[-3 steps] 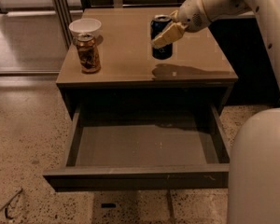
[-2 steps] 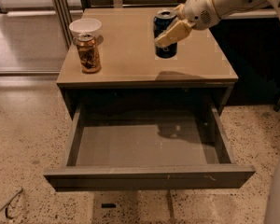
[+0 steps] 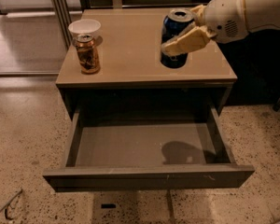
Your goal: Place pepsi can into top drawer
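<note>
My cream-and-tan tool, at the right side of the tan bench, is clasping the dark blue, silver-topped pepsi can. The top drawer is showing grey-brown. A brown-and-gold patterned can is standing beside a white bowl.

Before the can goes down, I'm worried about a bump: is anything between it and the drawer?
Nothing visible. The gripper holds the pepsi can up at the right; the drawer is open, its floor bare. The brown can and bowl stand on the cabinet top, far left.
</note>
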Available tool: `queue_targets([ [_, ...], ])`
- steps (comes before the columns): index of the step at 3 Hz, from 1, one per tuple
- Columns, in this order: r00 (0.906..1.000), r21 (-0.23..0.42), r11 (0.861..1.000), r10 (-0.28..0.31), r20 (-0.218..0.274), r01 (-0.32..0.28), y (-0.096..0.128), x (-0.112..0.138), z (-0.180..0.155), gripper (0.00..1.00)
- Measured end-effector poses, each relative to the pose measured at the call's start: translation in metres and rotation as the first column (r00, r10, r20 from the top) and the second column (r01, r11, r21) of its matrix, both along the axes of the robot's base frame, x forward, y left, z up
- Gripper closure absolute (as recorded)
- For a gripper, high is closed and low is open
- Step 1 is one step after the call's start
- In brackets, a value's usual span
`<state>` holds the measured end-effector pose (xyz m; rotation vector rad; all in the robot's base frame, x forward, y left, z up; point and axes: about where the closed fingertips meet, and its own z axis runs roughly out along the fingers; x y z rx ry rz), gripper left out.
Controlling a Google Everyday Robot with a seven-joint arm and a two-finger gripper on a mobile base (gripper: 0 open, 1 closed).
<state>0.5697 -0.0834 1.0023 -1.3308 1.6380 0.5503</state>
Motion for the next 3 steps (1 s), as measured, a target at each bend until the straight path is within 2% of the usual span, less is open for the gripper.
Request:
queue_targets([
  [1,0.9892,0.001,1.000,-0.010,-0.146,0.011,0.004,-0.039,-0.057,1.00],
  [2,0.9803,-0.017,1.000,0.005,-0.197,-0.008,0.010,-0.050,-0.084,1.00],
  [3,0.9803,-0.017,1.000,0.005,-0.197,-0.008,0.010,-0.050,-0.084,1.00],
])
